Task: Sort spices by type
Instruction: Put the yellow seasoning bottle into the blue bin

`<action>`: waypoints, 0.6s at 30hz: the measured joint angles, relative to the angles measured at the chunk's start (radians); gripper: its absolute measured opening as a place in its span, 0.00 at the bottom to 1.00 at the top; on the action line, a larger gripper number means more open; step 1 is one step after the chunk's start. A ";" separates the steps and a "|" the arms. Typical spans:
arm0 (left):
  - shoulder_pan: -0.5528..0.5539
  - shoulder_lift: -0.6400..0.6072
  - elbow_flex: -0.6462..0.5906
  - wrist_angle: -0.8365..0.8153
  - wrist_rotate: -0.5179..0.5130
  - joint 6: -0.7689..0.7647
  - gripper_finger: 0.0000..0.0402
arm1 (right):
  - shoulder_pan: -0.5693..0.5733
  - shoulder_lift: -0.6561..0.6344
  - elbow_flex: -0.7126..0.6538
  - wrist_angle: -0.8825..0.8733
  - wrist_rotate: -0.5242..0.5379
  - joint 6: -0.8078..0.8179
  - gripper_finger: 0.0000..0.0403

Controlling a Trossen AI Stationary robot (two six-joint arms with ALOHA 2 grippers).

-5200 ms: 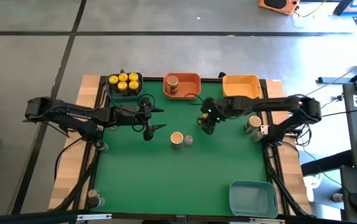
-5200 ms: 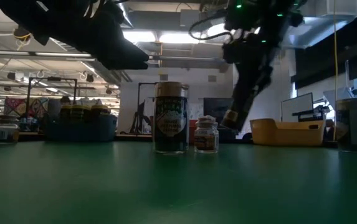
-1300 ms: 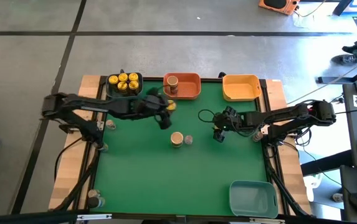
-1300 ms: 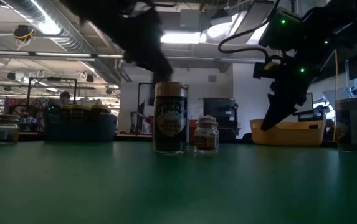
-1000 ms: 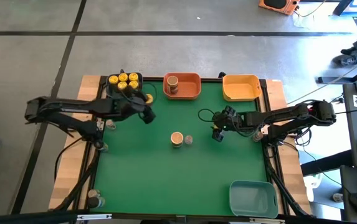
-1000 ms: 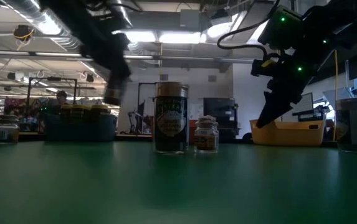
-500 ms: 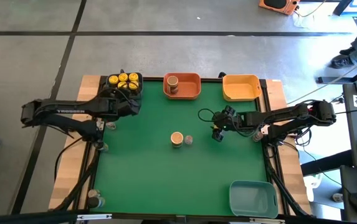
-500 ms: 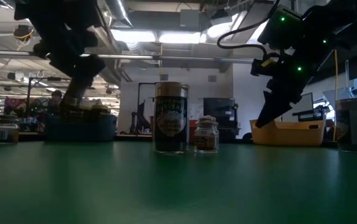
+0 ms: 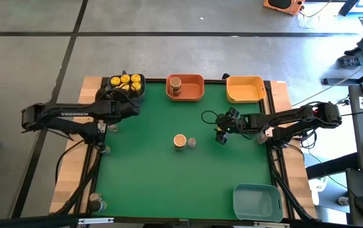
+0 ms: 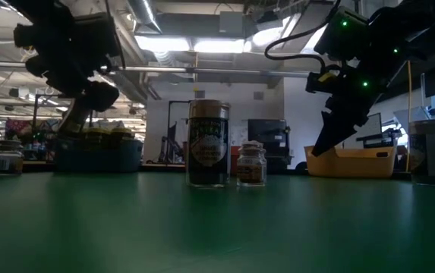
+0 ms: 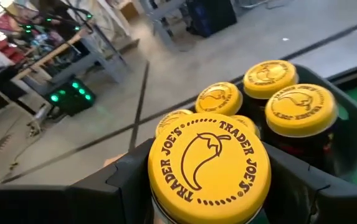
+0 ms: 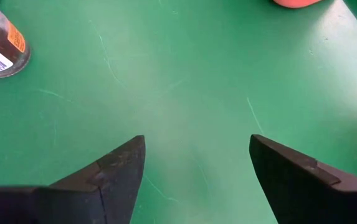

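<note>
My left gripper (image 9: 128, 103) is shut on a yellow-lidded spice jar (image 11: 209, 168) at the near edge of the dark bin (image 9: 142, 82) at the table's far left, which holds several yellow-lidded jars (image 11: 293, 109). My right gripper (image 9: 221, 137) is open and empty above the green mat, right of centre. A tan-lidded jar (image 9: 180, 140) and a tiny jar (image 9: 192, 142) stand upright side by side at mid-table. Both also show in the low view, the tan-lidded jar (image 10: 208, 144) and the tiny jar (image 10: 251, 164). Another tan-lidded jar (image 9: 175, 82) stands in the orange bin (image 9: 194, 93). My left gripper pinches the yellow-lidded jar between its two fingers (image 11: 125, 183), one on each side of the jar just under the lid's rim (image 11: 161, 200). The lid faces the wrist camera. In the low view the arm slants down over the bin; whether the jar's foot rests on anything is hidden.
An empty yellow bin (image 9: 245, 88) stands at the far right and a pale blue bin (image 9: 257, 201) at the near right corner. A jar (image 9: 255, 126) stands by the right edge. More jars stand off the mat on the left, one (image 9: 111, 127) farther and one (image 9: 95, 202) nearer.
My left gripper has closed on the yellow-lidded jar and carried it from beside the orange bin toward the table's far left to the bin of yellow-lidded jars, staying shut on it.
</note>
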State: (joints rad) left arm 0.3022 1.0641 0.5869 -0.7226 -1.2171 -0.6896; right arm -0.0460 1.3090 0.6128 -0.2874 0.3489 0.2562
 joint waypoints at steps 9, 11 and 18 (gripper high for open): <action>0.027 0.000 -0.137 0.233 -0.110 0.032 0.58 | 0.000 0.000 0.000 0.000 0.000 0.000 0.71; 0.034 0.000 -0.162 0.274 -0.124 0.058 0.58 | 0.000 0.000 0.000 0.000 0.000 0.000 0.71; 0.030 -0.007 -0.153 0.407 -0.019 0.160 0.59 | 0.000 0.000 0.000 0.001 0.001 0.000 0.71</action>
State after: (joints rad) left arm 0.3322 1.0573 0.4336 -0.3154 -1.2364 -0.5298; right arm -0.0456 1.3090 0.6128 -0.2864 0.3499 0.2558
